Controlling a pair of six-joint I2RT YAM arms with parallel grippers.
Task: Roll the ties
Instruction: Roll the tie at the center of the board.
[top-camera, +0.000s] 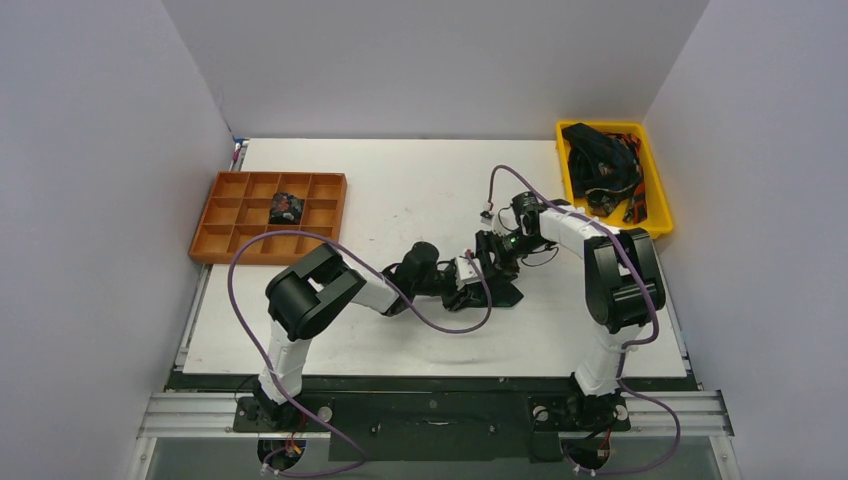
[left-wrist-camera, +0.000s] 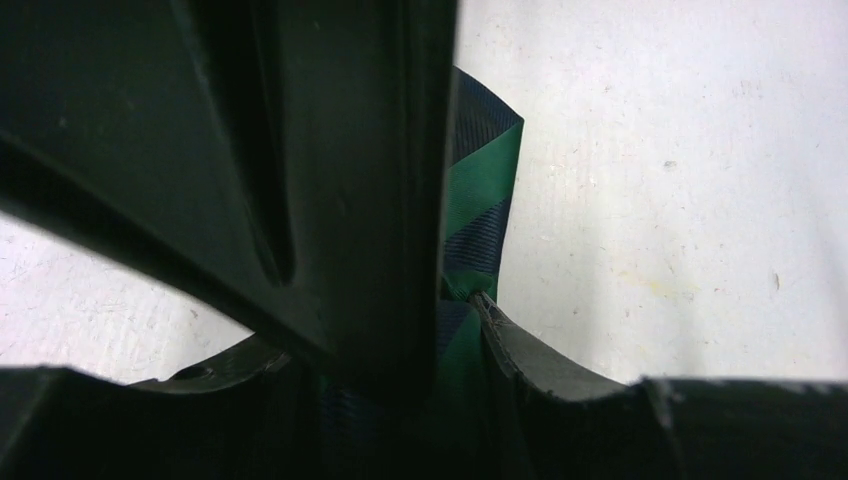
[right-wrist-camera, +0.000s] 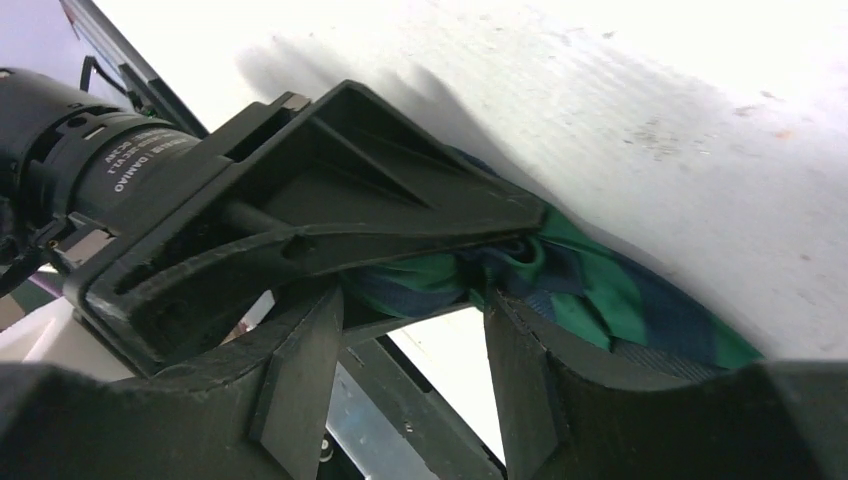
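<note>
arms (top-camera: 318, 292) (top-camera: 612, 268) 2 | tray (top-camera: 213, 236) 1 | bin (top-camera: 660, 205) 1 | ties (top-camera: 286, 208) (right-wrist-camera: 600, 292) 2 (bin's heap (top-camera: 598, 165) uncounted)

Bright flat light from overhead, soft shadows.
Table (left-wrist-camera: 700, 150) blows out near white in my wrist views; my fingers (right-wrist-camera: 300, 400) loom dark and blurred up close; green tie (right-wrist-camera: 600, 295) reads fairly sharp, a hazy shadow smeared above.

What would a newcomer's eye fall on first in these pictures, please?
At the table's centre, the left gripper pinches a green-and-navy striped fabric tie, the right gripper open beside it. A yellow plastic bin of tangled dark ties sits far right; an orange compartment tray at left holds one dark rolled coil.
</note>
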